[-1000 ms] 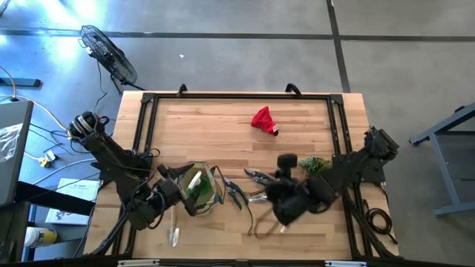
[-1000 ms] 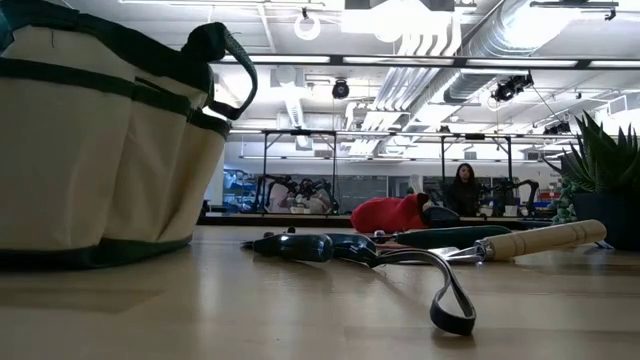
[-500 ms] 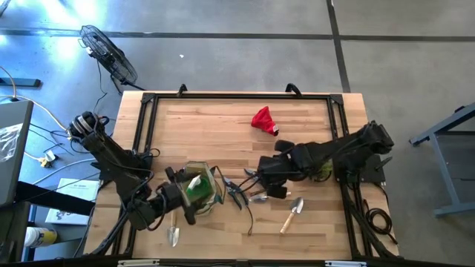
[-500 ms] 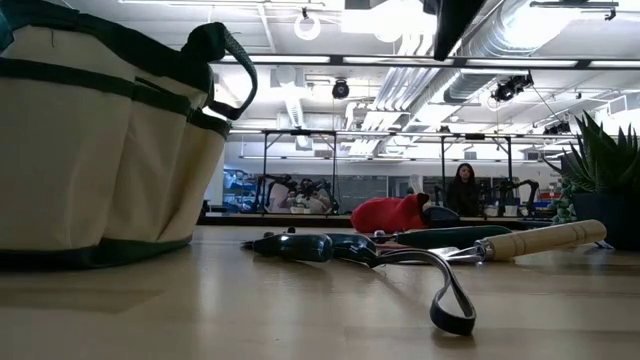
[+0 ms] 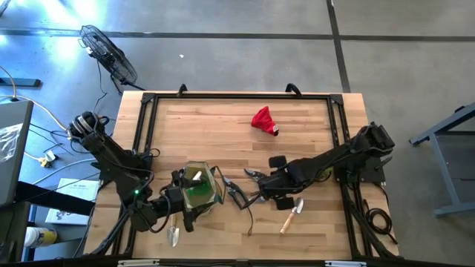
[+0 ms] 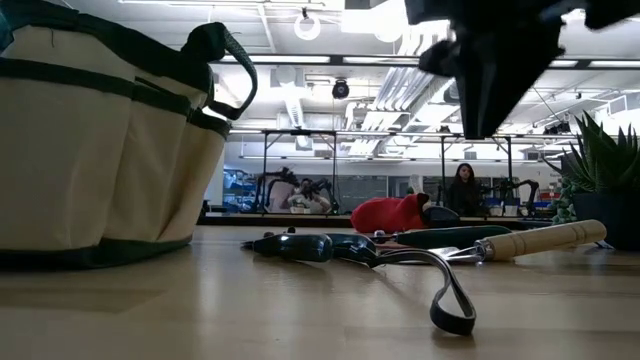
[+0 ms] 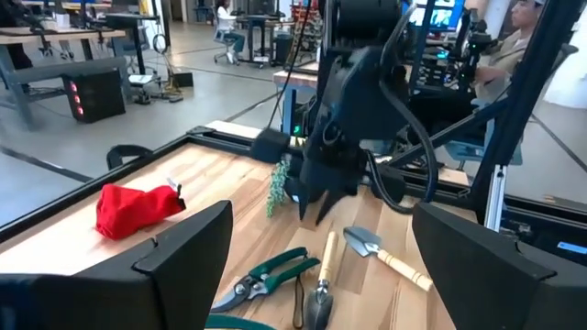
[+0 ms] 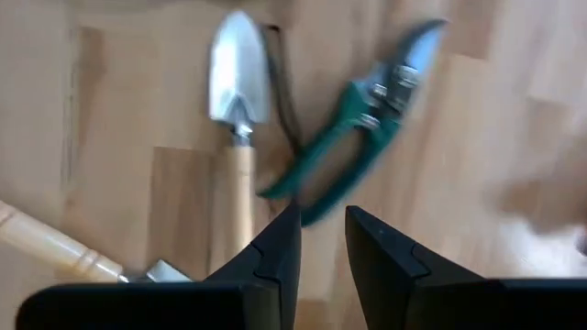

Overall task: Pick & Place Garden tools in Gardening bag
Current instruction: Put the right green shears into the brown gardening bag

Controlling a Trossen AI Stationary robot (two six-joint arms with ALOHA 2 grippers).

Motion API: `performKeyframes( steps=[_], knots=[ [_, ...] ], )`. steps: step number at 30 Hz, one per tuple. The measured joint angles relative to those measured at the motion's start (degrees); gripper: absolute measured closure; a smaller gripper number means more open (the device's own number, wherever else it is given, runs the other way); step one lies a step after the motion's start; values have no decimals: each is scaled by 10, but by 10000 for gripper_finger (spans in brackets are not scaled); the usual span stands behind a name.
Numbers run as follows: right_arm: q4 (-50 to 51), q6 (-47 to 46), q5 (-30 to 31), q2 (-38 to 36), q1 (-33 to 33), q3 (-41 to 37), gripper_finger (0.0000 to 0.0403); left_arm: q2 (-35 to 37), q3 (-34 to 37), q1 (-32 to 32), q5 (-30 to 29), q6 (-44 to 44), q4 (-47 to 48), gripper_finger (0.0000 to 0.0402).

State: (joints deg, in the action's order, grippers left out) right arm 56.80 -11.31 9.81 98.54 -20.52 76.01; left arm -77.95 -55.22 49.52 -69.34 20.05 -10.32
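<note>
Target tool: the trowel (image 8: 237, 110) with the pale wooden handle and shiny blade, lying flat on the table (image 5: 223, 126) right under your right gripper (image 8: 323, 240), between the green pruners (image 8: 362, 128) and a second trowel (image 5: 290, 215).

How it'll handle: my guess is stiff and fairly light, blade end heavier than the handle. The metal looks slick, so skip the blade. The wood should give you friction.

Where to grab: I'd go across the wooden handle near the metal neck, so it doesn't swing blade-down when you lift. The pruners' handle lies close alongside and there's a dark strap (image 6: 450, 300) looped in there too, so you could snag one of those if you come in sloppy.

Right gripper: hanging over the tool pile, fingers nearly together with a narrow slot between them, holding nothing. You'd probably need to spread them a bit to straddle that handle.

Gardening bag (image 5: 199, 187): standing upright at the front of the table on the left arm's side, just beside the tool pile. Something bright green (image 5: 197, 191) shows inside it.

Left gripper (image 7: 321, 266): spread wide, empty, sitting right by the bag and looking across at the pile.

Other bits: another trowel (image 5: 174, 228) lies at the front edge next to the bag, the red cloth (image 5: 263, 120) sits well apart toward the far side, and the leafy sprig (image 7: 277, 188) is out past the right arm. The cloth is soft, so pinch a fold whenever you get to it.
</note>
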Motion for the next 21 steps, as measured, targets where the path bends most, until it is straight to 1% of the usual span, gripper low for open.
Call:
performKeyframes(
  steps=[3, 8, 12, 14, 16, 19, 21],
  knots=[
    [-55, 37, -52, 0, 18, -30, 323, 0, 0, 0, -1, 0, 2, 73],
    [-98, 65, -159, 0, 64, -64, 323, 0, 0, 0, -2, 0, 2, 73],
    [-100, 59, -191, 0, 84, -74, 323, 0, 0, 0, -1, 0, 2, 73],
    [-102, 57, -193, -1, 88, -74, 323, 0, 0, 0, -2, 5, 1, 73],
    [-103, 66, -185, -4, 94, -74, 323, 1, 0, 0, 0, 32, 0, 73],
    [-104, 71, -135, -4, 103, -74, 323, 17, 0, -1, 12, 41, 2, 73],
    [-105, 66, -95, -4, 110, -74, 323, 32, 0, -1, 7, 42, 1, 73]
  ],
)
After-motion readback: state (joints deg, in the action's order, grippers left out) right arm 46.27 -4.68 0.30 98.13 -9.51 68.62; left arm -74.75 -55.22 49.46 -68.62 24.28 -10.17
